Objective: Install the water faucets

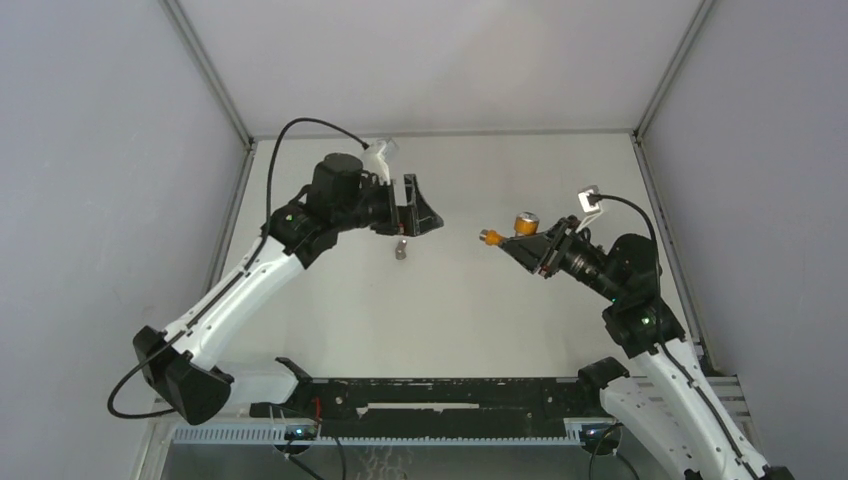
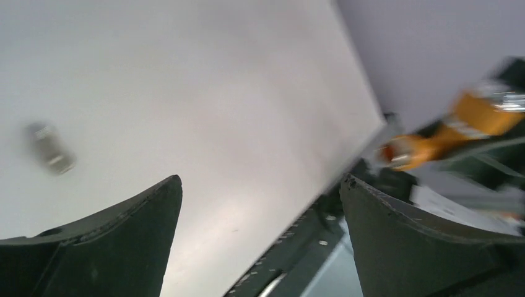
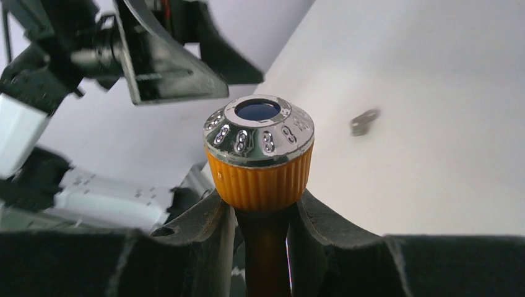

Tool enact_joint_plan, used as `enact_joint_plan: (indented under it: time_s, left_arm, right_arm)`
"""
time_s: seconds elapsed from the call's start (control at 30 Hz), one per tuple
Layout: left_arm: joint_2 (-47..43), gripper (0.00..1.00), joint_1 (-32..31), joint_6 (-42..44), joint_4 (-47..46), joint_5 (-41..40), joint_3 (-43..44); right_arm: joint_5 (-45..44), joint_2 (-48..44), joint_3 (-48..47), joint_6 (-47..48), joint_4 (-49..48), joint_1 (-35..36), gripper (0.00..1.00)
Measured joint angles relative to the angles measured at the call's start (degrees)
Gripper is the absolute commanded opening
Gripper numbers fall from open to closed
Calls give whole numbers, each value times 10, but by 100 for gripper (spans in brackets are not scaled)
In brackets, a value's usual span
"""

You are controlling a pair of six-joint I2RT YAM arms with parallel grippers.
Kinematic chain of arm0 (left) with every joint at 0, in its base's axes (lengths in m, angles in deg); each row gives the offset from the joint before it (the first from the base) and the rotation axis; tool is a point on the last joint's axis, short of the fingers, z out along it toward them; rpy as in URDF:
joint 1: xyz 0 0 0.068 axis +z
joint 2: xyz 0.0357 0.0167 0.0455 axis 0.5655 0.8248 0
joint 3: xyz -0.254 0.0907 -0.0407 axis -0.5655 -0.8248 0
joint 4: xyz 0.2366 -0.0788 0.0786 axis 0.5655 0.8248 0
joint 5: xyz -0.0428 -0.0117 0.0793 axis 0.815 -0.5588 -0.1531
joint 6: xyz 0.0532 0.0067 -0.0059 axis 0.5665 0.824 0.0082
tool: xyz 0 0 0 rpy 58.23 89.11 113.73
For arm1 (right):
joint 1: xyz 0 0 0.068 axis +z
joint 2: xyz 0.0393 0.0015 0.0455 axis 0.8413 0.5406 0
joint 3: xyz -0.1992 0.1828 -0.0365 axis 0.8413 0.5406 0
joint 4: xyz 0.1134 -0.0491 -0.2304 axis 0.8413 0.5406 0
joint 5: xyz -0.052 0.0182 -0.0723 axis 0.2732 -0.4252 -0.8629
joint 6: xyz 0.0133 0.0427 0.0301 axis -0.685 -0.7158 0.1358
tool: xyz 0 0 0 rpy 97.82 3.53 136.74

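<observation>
Left arm (image 1: 250, 280) extends from the near-left base toward the centre. The left gripper (image 1: 425, 208) is turned rightward, jaws wide apart, holding nothing. Right arm (image 1: 650, 350) rises from the near-right base, bent at the elbow. The right gripper (image 1: 515, 245) points leftward, fingers (image 3: 204, 229) clamped on the tap (image 3: 260, 167). The two grippers face each other, apart.

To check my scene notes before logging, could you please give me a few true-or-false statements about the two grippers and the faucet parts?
1. The right gripper is shut on the orange tap body. True.
2. The left gripper holds the grey fitting. False: its fingers are open and empty; the fitting lies on the table.
3. The grey fitting lies apart from the tap body. True.
4. The tap body's round end is orange all over. False: it has a silvery cap with a dark centre.
</observation>
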Motion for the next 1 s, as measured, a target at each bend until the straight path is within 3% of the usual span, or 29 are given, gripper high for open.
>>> enact_joint_plan:
  time_s: [0.13,0.27,0.43,0.57,0.77,1.0]
  left_arm:
    - [-8,100,5,16,63,-134,-36]
    - [80,95,3,24,110,-244,-35]
    - [175,84,3,39,143,-282,-27]
    - [259,85,17,67,172,-271,16]
    - [329,91,59,98,192,-186,65]
    - [367,76,94,115,213,-124,115]
  right_arm:
    - [-72,-33,0,36,42,-7,0]
    - [-116,-38,0,57,63,-7,0]
    - [-132,-27,0,63,75,-7,0]
    - [-135,-23,0,63,84,-7,0]
    - [-135,-23,0,63,87,-7,0]
    - [-131,-8,0,62,85,-7,0]
